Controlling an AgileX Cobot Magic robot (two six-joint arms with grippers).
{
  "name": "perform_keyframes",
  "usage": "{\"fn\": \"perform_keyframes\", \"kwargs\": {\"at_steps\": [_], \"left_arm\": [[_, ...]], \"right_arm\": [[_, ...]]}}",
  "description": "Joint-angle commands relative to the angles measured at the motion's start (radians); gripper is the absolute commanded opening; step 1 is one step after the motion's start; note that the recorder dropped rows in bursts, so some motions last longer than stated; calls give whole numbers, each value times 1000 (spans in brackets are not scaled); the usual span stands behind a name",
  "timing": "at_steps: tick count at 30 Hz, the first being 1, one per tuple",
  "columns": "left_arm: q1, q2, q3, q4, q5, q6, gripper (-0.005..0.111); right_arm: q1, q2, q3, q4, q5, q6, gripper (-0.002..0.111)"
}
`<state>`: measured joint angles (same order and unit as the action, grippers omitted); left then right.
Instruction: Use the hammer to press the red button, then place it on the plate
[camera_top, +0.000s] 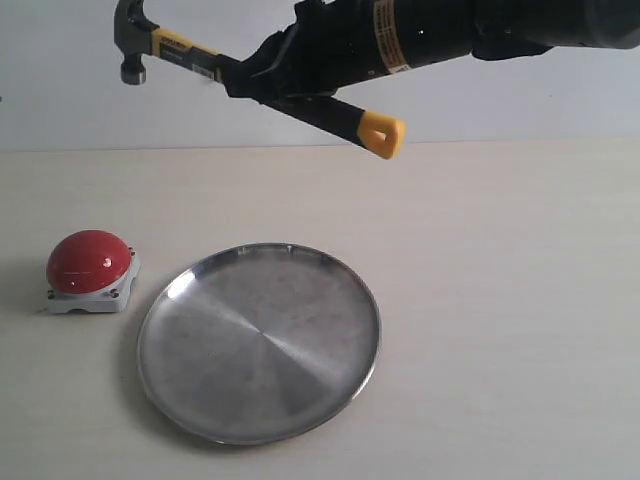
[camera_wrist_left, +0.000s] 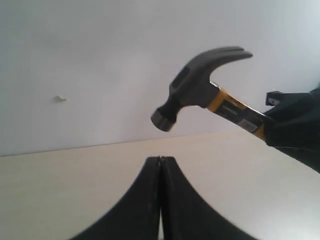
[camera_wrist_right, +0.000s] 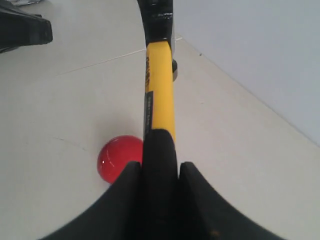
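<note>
One hammer (camera_top: 185, 50) held up high
Its head hangs above the red button (camera_top: 90, 258); right fingers (camera_wrist_right: 125, 205) pinch the handle, left fingers (camera_wrist_left: 145, 200) pressed together

Table (camera_top: 500, 300): pale beige, matte, flat top. 2 items rest directly on it.

Item 1, red button (camera_top: 90, 262): far-left area of table. Glossy dome faces up; sq. light-grey base w/ corner screws sits flat on the surface.

Item 2, plate (camera_top: 259, 340): round, shiny steel, raised rim. Lies flat, centre-left, nearer than the button. Left rim is just beside the button base, not touching.
</note>
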<state>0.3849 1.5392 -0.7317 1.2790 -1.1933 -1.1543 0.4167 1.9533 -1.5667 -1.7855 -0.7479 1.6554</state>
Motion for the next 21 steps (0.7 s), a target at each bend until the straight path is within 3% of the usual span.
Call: {"fn": "perform_keyframes", "kwargs": {"at_steps": [1,8,15,21], "left_arm": [[13,-157,159,-133,122,153,0],[13,-428,329,-196,272,195,0],[13,-701,480,-252,415,206,0],[13,-936,549,-211,575,102,0]], "right_arm": [[1,-23,14,41,-11,32,0],[1,-34,93,47,-8,13,0],[1,-107,238,140,-26,-126,0],[4,-152,326,223,-71,-192,0]]}}
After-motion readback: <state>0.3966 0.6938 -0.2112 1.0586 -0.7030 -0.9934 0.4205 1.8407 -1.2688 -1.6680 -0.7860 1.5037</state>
